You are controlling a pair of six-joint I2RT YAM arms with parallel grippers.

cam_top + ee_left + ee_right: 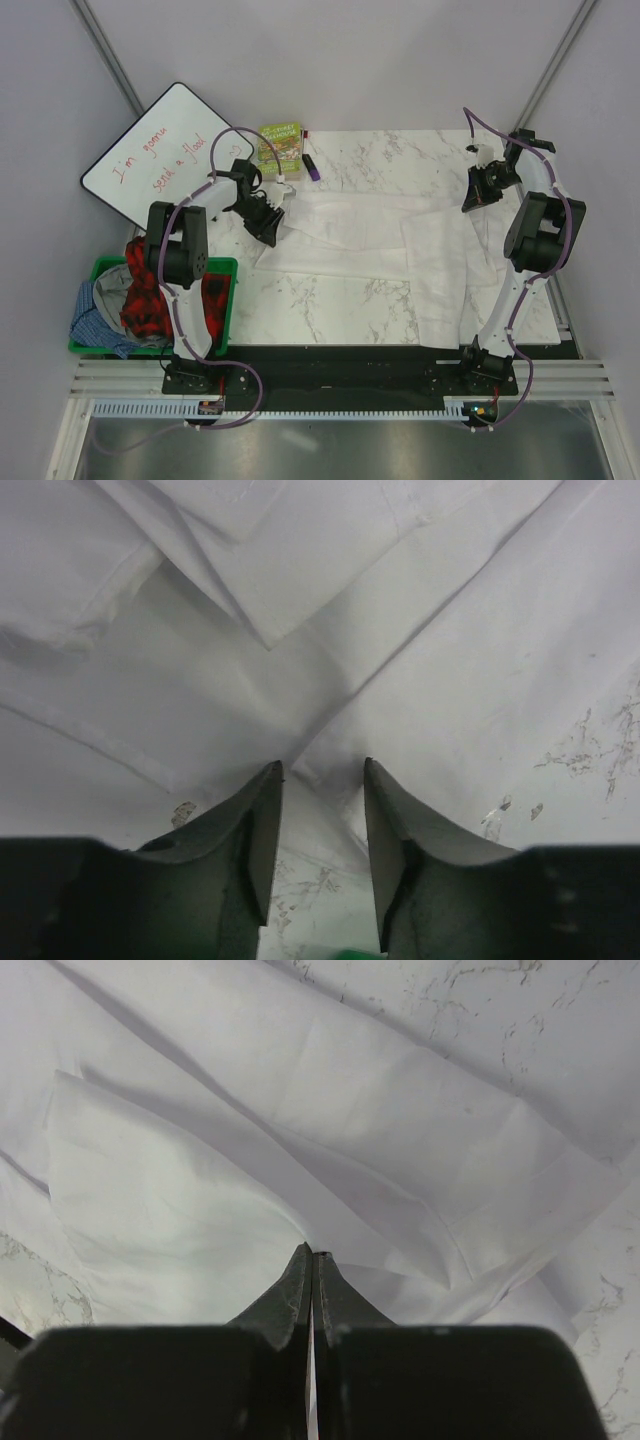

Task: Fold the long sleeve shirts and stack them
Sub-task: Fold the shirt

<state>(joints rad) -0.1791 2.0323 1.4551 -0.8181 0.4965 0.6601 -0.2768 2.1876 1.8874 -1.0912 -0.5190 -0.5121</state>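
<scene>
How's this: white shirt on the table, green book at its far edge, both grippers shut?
Only the right gripper is shut. The left wrist view shows the left gripper open over the white shirt. The rest stands.

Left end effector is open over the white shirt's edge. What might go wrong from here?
1. The left end effector stands open where several folds of the white shirt meet; closing may pinch extra layers or miss.
2. The green book and purple marker lie just beyond it; a sweep might knock them.
3. The right end effector is shut; whether it holds cloth is unclear, so a lift may come up empty.
</scene>
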